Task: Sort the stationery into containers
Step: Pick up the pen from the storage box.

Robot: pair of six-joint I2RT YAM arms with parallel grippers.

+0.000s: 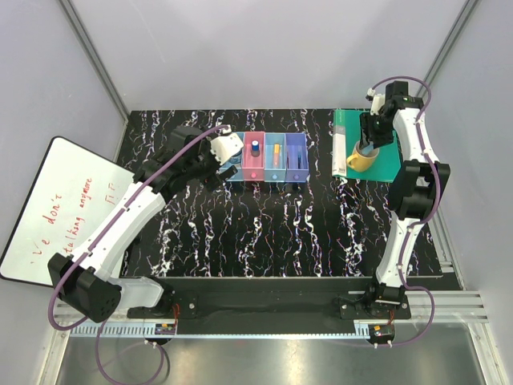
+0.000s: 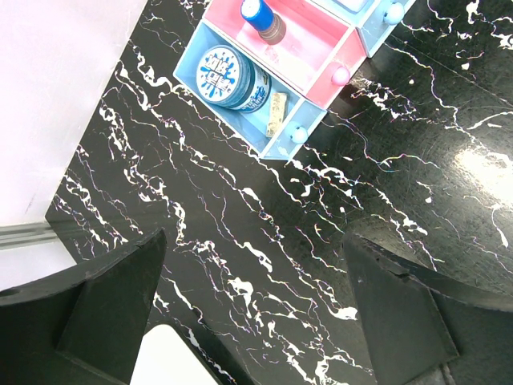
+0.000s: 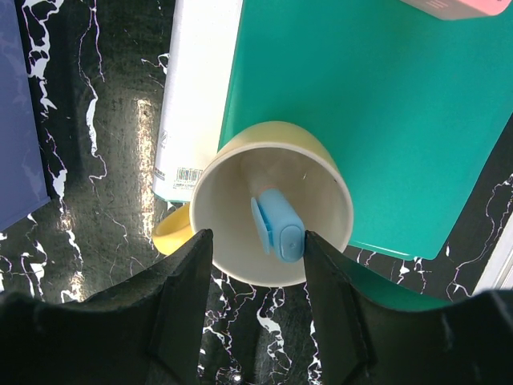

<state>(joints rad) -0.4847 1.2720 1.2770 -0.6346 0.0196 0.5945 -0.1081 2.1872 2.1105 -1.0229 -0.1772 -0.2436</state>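
- Left gripper (image 2: 256,321), fingers wide apart, above table (image 2: 401,160), just near of light blue bin (image 2: 232,122).
- Right gripper (image 3: 258,313), fingers spread, over yellow mug (image 3: 216,200) on green book (image 3: 385,104), far right; blue stationery piece (image 3: 278,223) inside mug.
- Round blue disc (image 2: 227,78) and pale clip (image 2: 276,112) in light blue bin; blue cylinder (image 2: 263,18) in pink bin (image 2: 313,48).

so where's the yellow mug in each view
Top external: the yellow mug is at the far right, standing on the green book.
Left wrist: not in it.
Right wrist: the mug is at centre, its mouth facing the camera.
Shared landmark: the green book under the mug.
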